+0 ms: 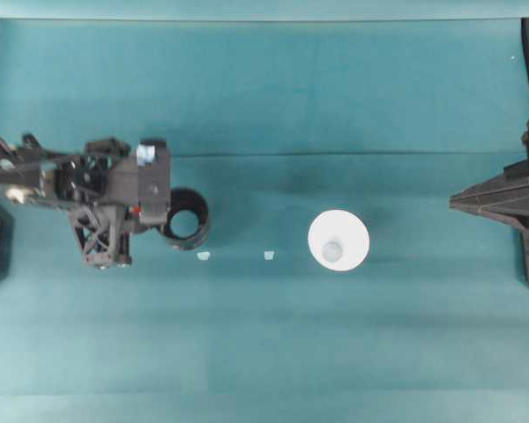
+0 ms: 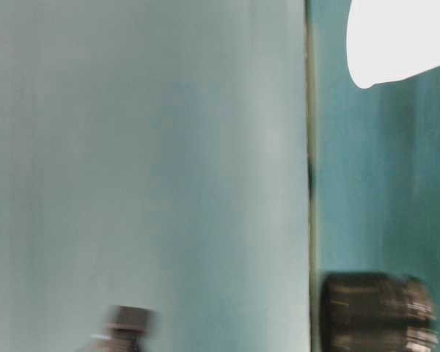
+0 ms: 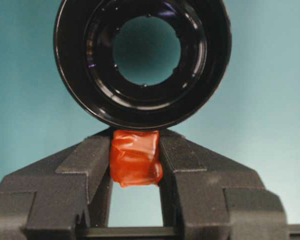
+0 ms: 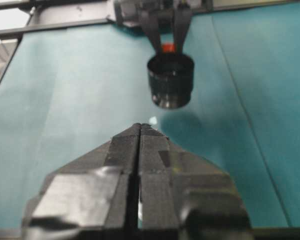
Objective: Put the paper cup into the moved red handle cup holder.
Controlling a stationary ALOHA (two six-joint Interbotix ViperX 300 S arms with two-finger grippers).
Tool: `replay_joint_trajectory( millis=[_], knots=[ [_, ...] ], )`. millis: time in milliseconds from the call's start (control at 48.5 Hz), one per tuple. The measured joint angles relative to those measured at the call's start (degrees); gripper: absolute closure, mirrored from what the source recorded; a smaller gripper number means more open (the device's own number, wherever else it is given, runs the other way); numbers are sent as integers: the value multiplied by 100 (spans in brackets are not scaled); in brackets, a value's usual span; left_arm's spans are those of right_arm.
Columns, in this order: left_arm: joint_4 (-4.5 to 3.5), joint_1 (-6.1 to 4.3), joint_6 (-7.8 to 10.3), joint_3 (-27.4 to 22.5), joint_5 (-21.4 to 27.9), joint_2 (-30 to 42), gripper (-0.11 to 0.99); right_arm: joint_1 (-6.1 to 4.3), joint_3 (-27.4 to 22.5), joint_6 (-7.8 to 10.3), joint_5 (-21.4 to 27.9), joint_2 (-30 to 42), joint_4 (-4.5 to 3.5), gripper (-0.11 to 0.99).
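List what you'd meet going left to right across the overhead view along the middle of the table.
Left gripper → glossy black round cup holder → two small pale scraps → plain white paper cup → right gripper.

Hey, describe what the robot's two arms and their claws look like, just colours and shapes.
Both arms are black with angular, open-framed bodies. The left claw has two blocky matte-black fingers with a rough, grainy surface, tapering toward the tips. The right claw also narrows to a wedge, its fingers wrapped in creased black tape. A pale blue patch sits on top of the left arm's wrist housing.
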Motion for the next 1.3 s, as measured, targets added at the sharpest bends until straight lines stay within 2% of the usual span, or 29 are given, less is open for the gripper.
replay_joint_trajectory(
  millis=[165, 351, 681, 867, 1032, 1094, 1300],
  knots=[
    [0, 0, 18, -580, 914, -422, 61, 0, 0, 0, 0, 0, 0, 99],
    [0, 0, 18, -870, 1283, -501, 61, 0, 0, 0, 0, 0, 9, 99],
    [0, -18, 9, -1107, 1292, -404, 61, 0, 0, 0, 0, -9, 0, 99],
    [0, -114, 35, -1600, 1169, 123, 61, 0, 0, 0, 0, -9, 9, 99],
    [0, -158, 0, -2188, 1134, 765, 61, 0, 0, 0, 0, -35, 9, 99],
    [0, -185, 44, -2338, 1134, 949, 61, 0, 0, 0, 0, -35, 0, 99],
    [0, -272, 35, -2522, 1099, 1257, 61, -9, 0, 0, 105, -97, 9, 99]
  ],
)
